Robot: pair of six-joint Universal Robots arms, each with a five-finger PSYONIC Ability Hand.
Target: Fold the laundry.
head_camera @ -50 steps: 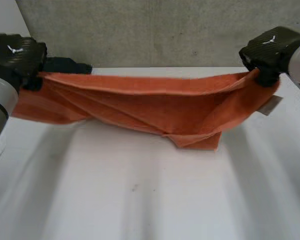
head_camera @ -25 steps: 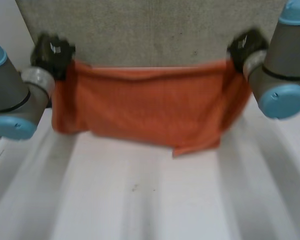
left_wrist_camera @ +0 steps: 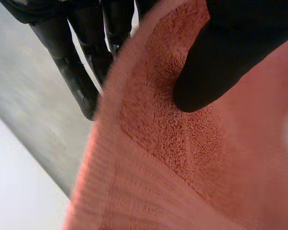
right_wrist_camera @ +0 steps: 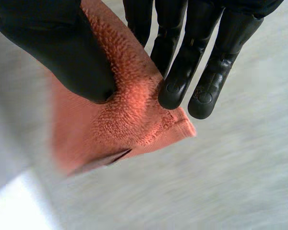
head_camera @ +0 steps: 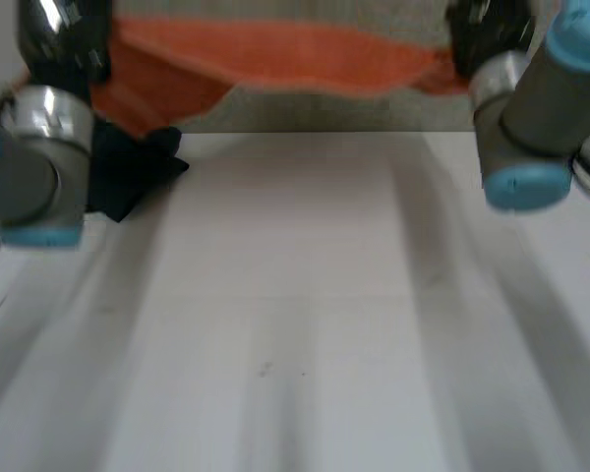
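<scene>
Above white table (head_camera: pixel 305 324), towel (head_camera: pixel 295 54) between hands (head_camera: pixel 64 34) (head_camera: pixel 487 29)

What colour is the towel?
Orange. The towel shows best in the left wrist view.

the left arm (head_camera: pixel 25 187) and right arm (head_camera: pixel 536 108): grey cylindrical joints, round light-blue caps, silver wrist rings; left hand (head_camera: pixel 64 39) and right hand (head_camera: pixel 487 29) glossy black.

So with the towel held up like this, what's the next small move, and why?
Probably lower both hands to spread the towel flat on the table: the left hand and right hand each pinch an end, and it hangs stretched between them, off the surface.
</scene>
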